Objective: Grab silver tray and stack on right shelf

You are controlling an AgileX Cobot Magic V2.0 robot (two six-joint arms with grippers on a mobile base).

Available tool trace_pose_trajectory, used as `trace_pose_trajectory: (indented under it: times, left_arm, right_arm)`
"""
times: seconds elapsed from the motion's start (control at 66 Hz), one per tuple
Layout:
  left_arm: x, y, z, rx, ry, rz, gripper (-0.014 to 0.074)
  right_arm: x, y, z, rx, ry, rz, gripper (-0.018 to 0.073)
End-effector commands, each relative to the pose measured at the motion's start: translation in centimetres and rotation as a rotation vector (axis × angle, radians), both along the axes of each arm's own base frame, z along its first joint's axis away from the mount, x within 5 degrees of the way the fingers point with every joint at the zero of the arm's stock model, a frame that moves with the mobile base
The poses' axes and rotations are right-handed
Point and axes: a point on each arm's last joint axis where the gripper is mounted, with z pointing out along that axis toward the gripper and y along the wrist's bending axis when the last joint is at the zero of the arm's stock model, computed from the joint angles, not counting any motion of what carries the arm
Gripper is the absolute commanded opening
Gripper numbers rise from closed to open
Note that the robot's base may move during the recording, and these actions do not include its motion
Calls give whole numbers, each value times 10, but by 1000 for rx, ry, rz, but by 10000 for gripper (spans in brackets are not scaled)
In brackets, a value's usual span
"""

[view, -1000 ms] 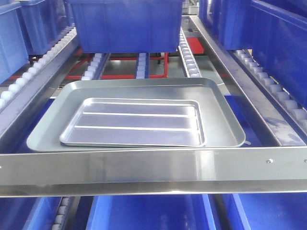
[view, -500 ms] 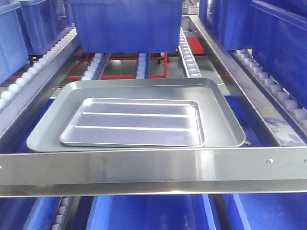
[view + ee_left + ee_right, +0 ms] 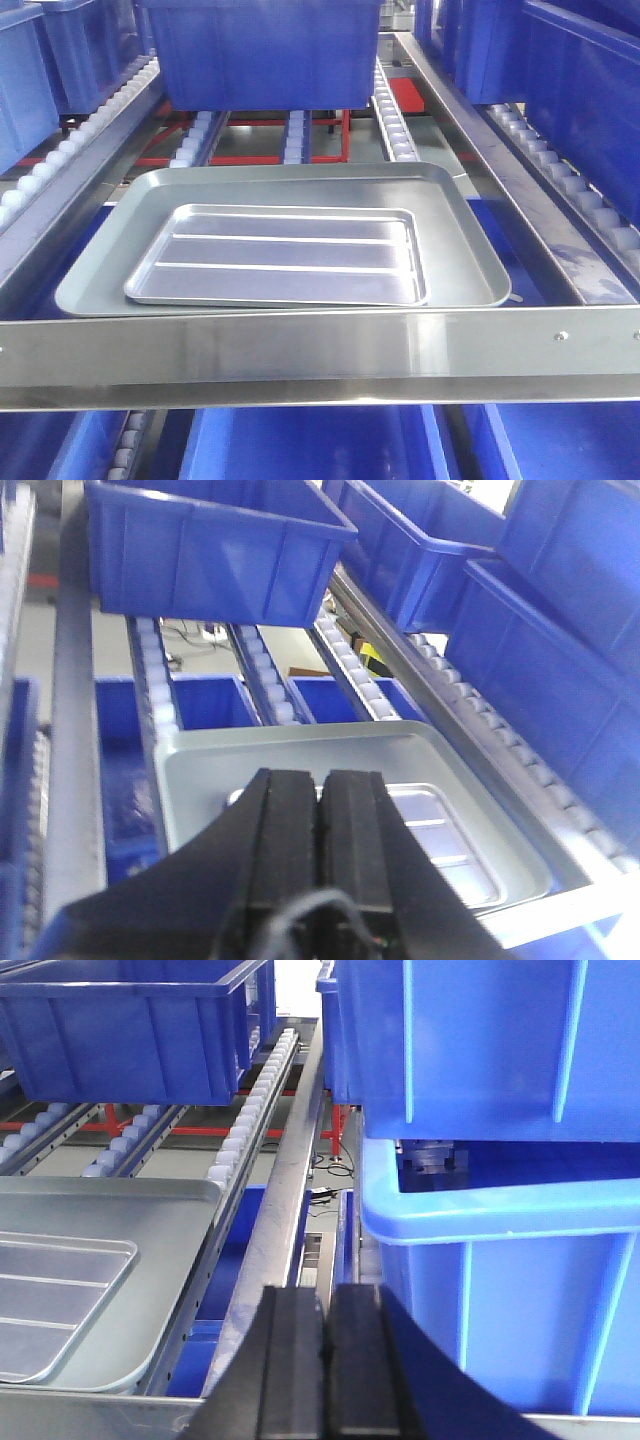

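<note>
1. The small silver tray lies flat inside a larger grey tray on the roller shelf. From the left pincer it sits just ahead and below; from the right pincer it is off to the left, beyond the steel side rail.

2. Both pincers are closed with their black fingers pressed together and nothing between them. Neither touches a tray.

3. Which shelf counts as the right one cannot be told from these views. The scene fits two stages: the small tray waiting to be picked up from the big one, or already stacked there with the arms drawn back. So the step in hand is left unsettled.

4. If a grasp were due, it would call for spread jaws and a pinch on the thin raised rim, since the tray is shallow and lies flush on the grey one. The slick metal would likely slide rather than lift if nudged.

5. The surface is roller track with steel rails, not a flat board, sloping toward the front lip.

6. Room is tight: a blue bin stands behind the trays, and more bins crowd close to the right of the right pincer.
</note>
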Motion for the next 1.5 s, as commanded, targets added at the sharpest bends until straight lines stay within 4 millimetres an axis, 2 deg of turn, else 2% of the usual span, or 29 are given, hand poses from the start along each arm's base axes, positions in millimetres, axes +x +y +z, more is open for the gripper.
trace_pose_trajectory:
  times: [0.0,0.106,0.348,0.485,0.621,0.712,0.864,1.03,1.485]
  left_arm:
    - [-8,3,10,24,-143,-12,-93]
    - [-15,12,-7,74,-216,72,-93]
    - [-14,27,-62,-8,-288,305,-93]
    - [-14,30,-84,-65,-244,360,-92]
    - [-12,32,-100,-23,-188,403,-92]
    - [-13,33,-100,32,-210,410,-92]
    - [-15,33,-99,6,-219,413,-92]
    - [-14,33,-107,16,-125,411,-92]
    - [-18,33,-98,5,-245,413,-92]
  right_arm:
    - [-2,0,10,-5,-114,-4,57]
    - [-2,0,10,-5,-114,-4,57]
    - [-2,0,10,-5,-114,-4,57]
    - [-2,0,10,-5,-114,-4,57]
    - [-2,0,10,-5,-114,-4,57]
    - [-2,0,10,-5,-114,-4,57]
    - [-2,0,10,-5,-114,-4,57]
    - [-2,0,10,-5,-114,-4,57]
    - [-2,0,10,-5,-113,-4,57]
